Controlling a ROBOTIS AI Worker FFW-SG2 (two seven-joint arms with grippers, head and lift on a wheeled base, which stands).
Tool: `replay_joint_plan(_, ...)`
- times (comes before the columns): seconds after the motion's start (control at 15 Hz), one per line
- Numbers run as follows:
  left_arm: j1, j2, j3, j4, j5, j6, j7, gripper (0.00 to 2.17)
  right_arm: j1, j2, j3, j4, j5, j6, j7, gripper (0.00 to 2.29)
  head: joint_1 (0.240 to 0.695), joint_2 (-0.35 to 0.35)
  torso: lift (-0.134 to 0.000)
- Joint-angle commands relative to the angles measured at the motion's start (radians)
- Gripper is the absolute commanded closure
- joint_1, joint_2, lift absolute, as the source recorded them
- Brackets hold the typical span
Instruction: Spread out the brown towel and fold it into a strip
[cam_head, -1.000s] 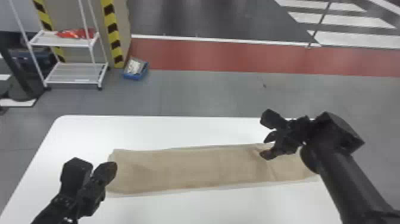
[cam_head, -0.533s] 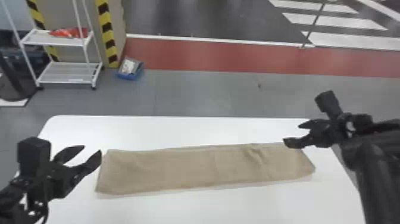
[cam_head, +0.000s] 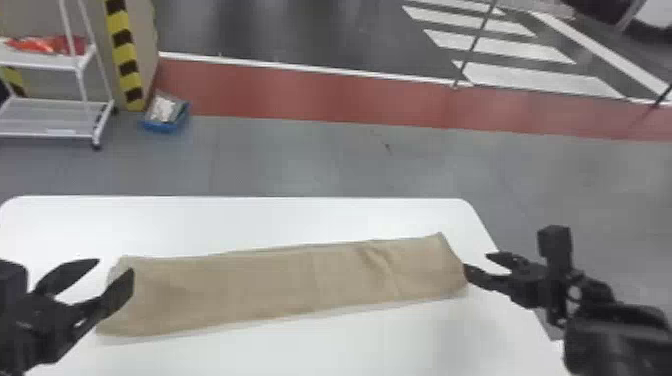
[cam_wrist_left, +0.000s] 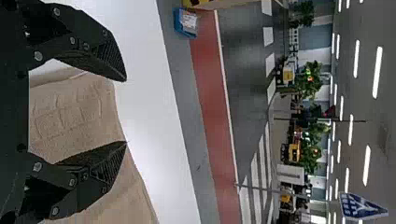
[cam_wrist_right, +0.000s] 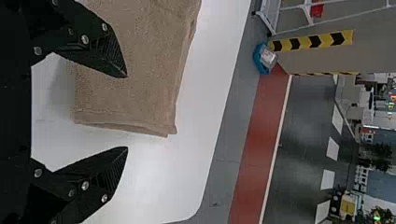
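The brown towel (cam_head: 280, 285) lies across the white table as a long folded strip, with a small crease near its right end. At its left end is my left gripper (cam_head: 116, 272), open and holding nothing, one finger overlapping the towel's edge in the head view. In the left wrist view the left gripper (cam_wrist_left: 126, 111) has its fingers apart with the towel (cam_wrist_left: 70, 107) behind them. My right gripper (cam_head: 475, 265) stands open at the strip's right end. In the right wrist view, the towel's layered end (cam_wrist_right: 135, 88) shows beyond the parted fingers of the right gripper (cam_wrist_right: 127, 112).
The white table (cam_head: 240, 220) extends in front of and behind the strip, its rounded far corners in sight. Past it on the grey floor are a blue box (cam_head: 165, 112) and a white shelf rack (cam_head: 50, 120) beside a striped pillar (cam_head: 125, 55).
The right gripper has moved off the towel to the right and opened wider to view. The left gripper opened, staying at the towel's left end. The head view has shifted.
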Motion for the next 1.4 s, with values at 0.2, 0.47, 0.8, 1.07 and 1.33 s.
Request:
replay_joint_plan(0.2, -0.054, 0.001, -0.123, 0.163, -0.058, -0.116, 0.055, 1.75, 0.068, 0.004, -0.03, 0.021, -0.087, -0.089, -0.038, 1.86, 0.695, -0.35, 0.0)
replay_joint_plan(0.47, -0.073, 0.001, -0.171, 0.215, -0.094, -0.113, 0.086, 1.75, 0.079, 0.02, 0.016, 0.036, -0.073, -0.095, -0.128, 1.86, 0.695, -0.35, 0.0)
replay_joint_plan(0.8, -0.103, -0.001, -0.208, 0.273, -0.151, -0.07, 0.133, 1.75, 0.079, 0.032, 0.073, 0.049, -0.062, -0.061, -0.232, 1.86, 0.695, -0.35, 0.0)
replay_joint_plan(1.07, -0.12, -0.002, -0.214, 0.288, -0.171, -0.024, 0.15, 1.75, 0.054, 0.032, 0.099, 0.064, -0.061, -0.055, -0.265, 1.86, 0.695, -0.35, 0.0)
replay_joint_plan(1.33, -0.146, -0.002, -0.235, 0.33, -0.183, -0.015, 0.171, 1.75, 0.011, 0.03, 0.133, 0.118, -0.042, -0.009, -0.283, 1.86, 0.695, -0.342, 0.0)
